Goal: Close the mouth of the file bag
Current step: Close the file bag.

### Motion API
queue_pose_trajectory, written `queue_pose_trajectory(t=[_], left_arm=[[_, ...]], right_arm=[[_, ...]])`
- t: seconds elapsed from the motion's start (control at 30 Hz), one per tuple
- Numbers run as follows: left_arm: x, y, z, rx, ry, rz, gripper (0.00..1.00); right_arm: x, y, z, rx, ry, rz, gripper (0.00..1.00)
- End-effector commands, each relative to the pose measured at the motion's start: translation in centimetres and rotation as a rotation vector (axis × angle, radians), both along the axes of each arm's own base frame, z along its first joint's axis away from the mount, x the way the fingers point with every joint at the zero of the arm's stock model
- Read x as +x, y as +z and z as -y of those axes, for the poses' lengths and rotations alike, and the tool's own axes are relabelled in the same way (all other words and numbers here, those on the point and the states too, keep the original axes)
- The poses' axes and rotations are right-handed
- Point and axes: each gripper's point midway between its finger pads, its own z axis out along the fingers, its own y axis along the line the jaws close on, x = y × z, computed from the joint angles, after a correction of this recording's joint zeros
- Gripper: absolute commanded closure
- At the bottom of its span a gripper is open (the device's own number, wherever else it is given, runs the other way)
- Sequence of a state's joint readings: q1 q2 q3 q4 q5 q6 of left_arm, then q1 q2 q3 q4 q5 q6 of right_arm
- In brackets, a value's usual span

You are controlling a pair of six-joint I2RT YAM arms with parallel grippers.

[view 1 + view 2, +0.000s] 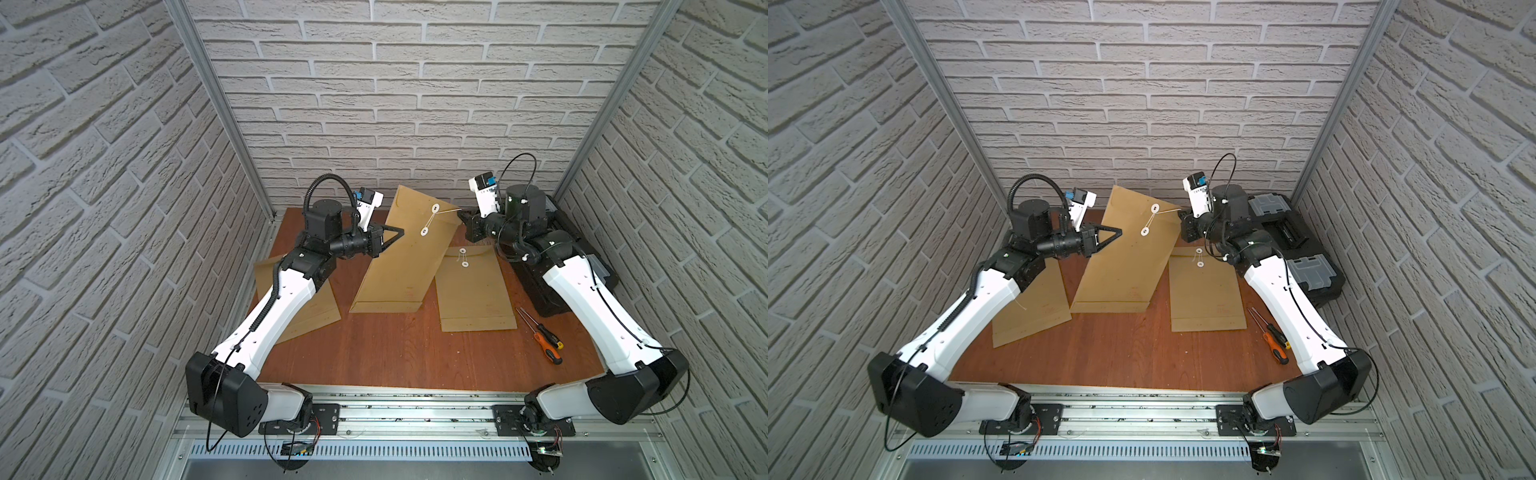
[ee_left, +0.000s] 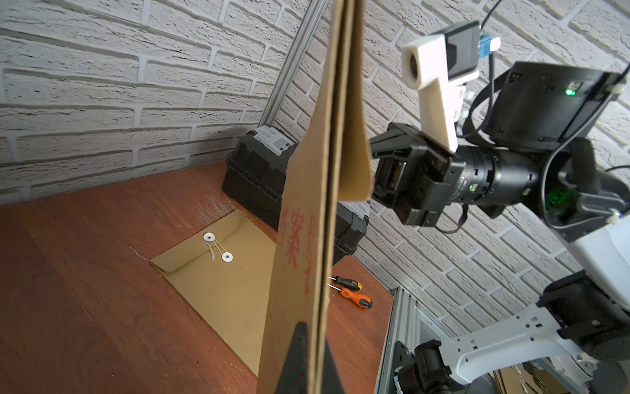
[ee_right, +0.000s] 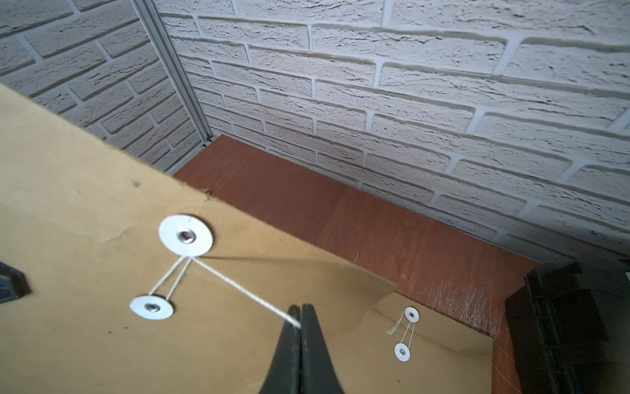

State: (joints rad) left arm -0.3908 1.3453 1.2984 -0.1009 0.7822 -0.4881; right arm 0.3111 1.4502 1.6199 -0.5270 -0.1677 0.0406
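The file bag (image 1: 407, 266), a brown paper envelope, is held up off the wooden table, tilted, in both top views. My left gripper (image 1: 400, 231) is shut on its left edge; in the left wrist view the bag (image 2: 303, 238) runs edge-on between the closed fingertips (image 2: 300, 341). A white string (image 3: 245, 290) loops from the lower round washer (image 3: 151, 307) up to the upper washer (image 3: 185, 235) on the flap, then runs taut to my right gripper (image 3: 300, 312). That gripper is shut on the string's end, just off the bag's right corner (image 1: 460, 214).
Two more brown envelopes lie flat: one at the right (image 1: 473, 291) with its string tied, one under my left forearm (image 1: 309, 309). Two screwdrivers (image 1: 548, 345) lie near the right arm. A black toolbox (image 1: 1291, 237) fills the back right corner. Brick walls close in on three sides.
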Motion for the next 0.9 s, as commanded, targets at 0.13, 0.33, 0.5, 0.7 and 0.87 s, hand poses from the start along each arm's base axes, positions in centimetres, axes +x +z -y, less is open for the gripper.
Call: queue_pose_trajectory(t=[0.13,0.33,0.5,0.7,0.87], left_arm=[[-0.8,0.5,0.0,-0.015,-0.05,0.056,1.0],[-1.0,-0.6,0.3,-0.001,-0.065,0.035,1.0],[-0.9,-1.6,0.6,0.028,-0.065,0.024,1.0],[-0.6,-2.7,0.9,0.076,-0.054,0.022,1.0],[-0.4,-3.2,0.8,0.113,-0.037,0.028,1.0]], right_arm=[[1.2,-1.3,0.1,-0.024,0.007,-0.129,0.98],[2.0,-0.1,-0.5,-0.011,0.018,-0.135,0.98],[2.1,0.5,-0.9,-0.008,0.025,-0.142,0.98],[1.9,1.1,-1.3,-0.025,0.018,-0.142,0.97],[1.4,1.0,-1.8,-0.083,0.018,-0.154,0.97]])
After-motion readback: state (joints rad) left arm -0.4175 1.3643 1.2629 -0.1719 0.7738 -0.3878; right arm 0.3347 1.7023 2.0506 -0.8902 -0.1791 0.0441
